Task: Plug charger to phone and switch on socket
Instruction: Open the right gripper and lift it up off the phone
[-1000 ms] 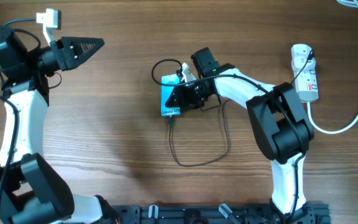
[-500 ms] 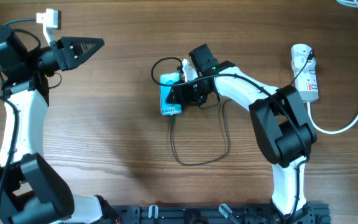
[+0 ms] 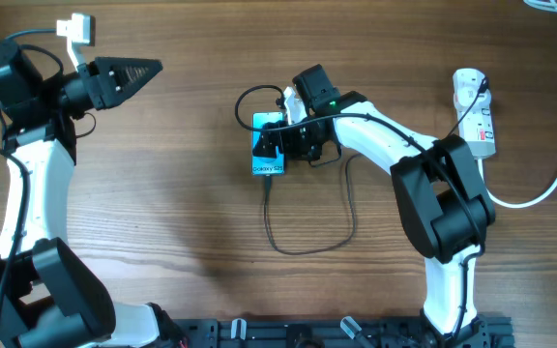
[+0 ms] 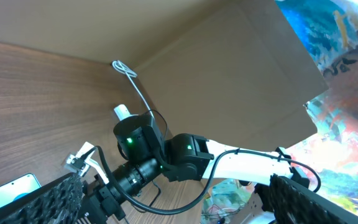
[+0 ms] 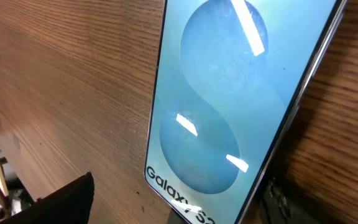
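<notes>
**Turquoise glass flat on the wood, right jaws apart over it**

From the overhead view I see the phone [image 3: 263, 155] lying face up around the middle of the wooden table [image 3: 162, 213], a little toward the far edge. Its long axis runs far to near, and the printed short edge points at the near edge. The screen is glossy, with a paler oval and streaks of glare.

My right gripper [image 3: 277, 143] hangs over the phone with its dark fingers spread, and one stands clear of the phone's long side.

The charger [image 3: 303, 249] is a thin matte black cable. It loops toward the near edge and meets the phone's near short edge, though I cannot tell whether it is seated.

The socket [image 3: 479, 121] is smooth white plastic with a rounded end. It lies lengthwise by the right edge near the far corner.

My left gripper [image 3: 148, 70] is spread wide above the far left corner.
</notes>
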